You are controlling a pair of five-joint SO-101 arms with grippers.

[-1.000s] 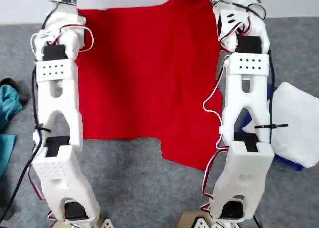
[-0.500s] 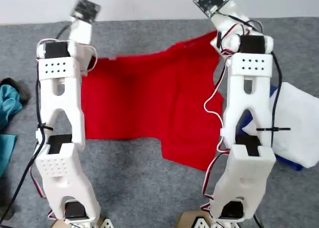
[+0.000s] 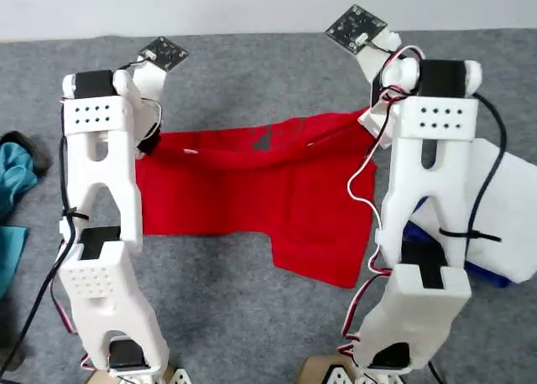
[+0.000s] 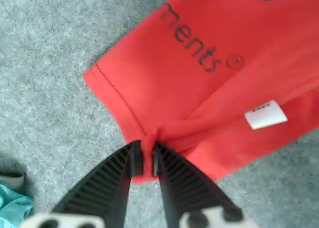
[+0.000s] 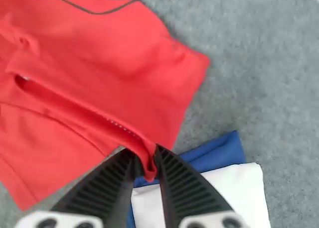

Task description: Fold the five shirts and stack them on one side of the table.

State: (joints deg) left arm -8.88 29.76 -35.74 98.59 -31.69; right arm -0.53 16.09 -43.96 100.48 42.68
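Now left hand (image 4: 144, 157) pinching red shirt (image 3: 252, 191) edge, right hand (image 5: 145, 162) pinching opposite edge, grey table (image 3: 252, 65) beyond

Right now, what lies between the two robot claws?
The red shirt, pinched at each end by the left gripper and right gripper, stretches between them, as the high view shows.

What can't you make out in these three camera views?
The teal cloth is cut off by the high view's left edge; whether it is a shirt cannot be told.
The blue shirt lies mostly under the white shirt; its fold is hidden.
The white shirt is cut by the high view's right edge, partly behind the right arm.
The red shirt's print is folded over in the high view.
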